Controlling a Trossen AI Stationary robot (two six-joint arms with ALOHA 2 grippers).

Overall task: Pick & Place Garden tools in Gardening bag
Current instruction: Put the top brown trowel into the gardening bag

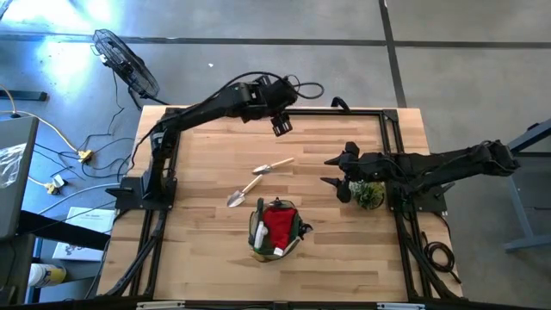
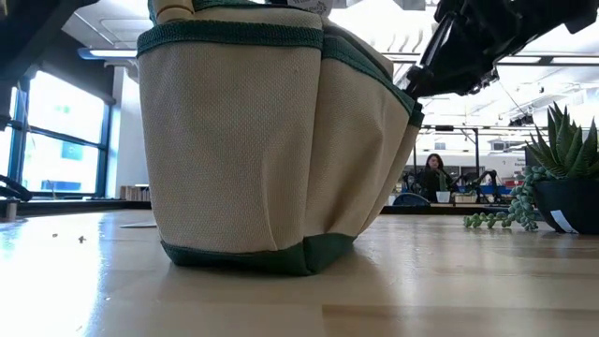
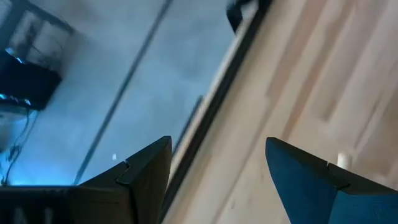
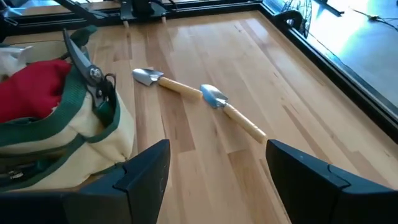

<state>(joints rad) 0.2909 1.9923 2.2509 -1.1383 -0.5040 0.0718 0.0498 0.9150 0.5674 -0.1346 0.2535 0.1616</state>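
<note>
Two wooden-handled trowels (image 1: 274,165) (image 1: 244,190) lie flat near the table's middle; the right wrist view shows them too (image 4: 233,111) (image 4: 158,79). The cream-and-green gardening bag (image 1: 275,231) (image 2: 271,140) stands upright near the front edge. It holds a red cloth (image 4: 31,90), and black pruning shears (image 4: 88,67) stick up at its rim. My left gripper (image 1: 281,127) (image 3: 217,180) hangs open above the table's far edge, holding nothing. My right gripper (image 1: 332,170) (image 4: 217,180) is open at the right, pointing toward the trowels, clear of them.
A potted plant (image 1: 370,195) (image 2: 560,178) stands by the right arm's base. Black frame rails (image 1: 393,146) run along the table's edges. A fan (image 1: 127,65) stands on the floor beyond the far left corner. A person (image 2: 435,173) sits far behind the table.
</note>
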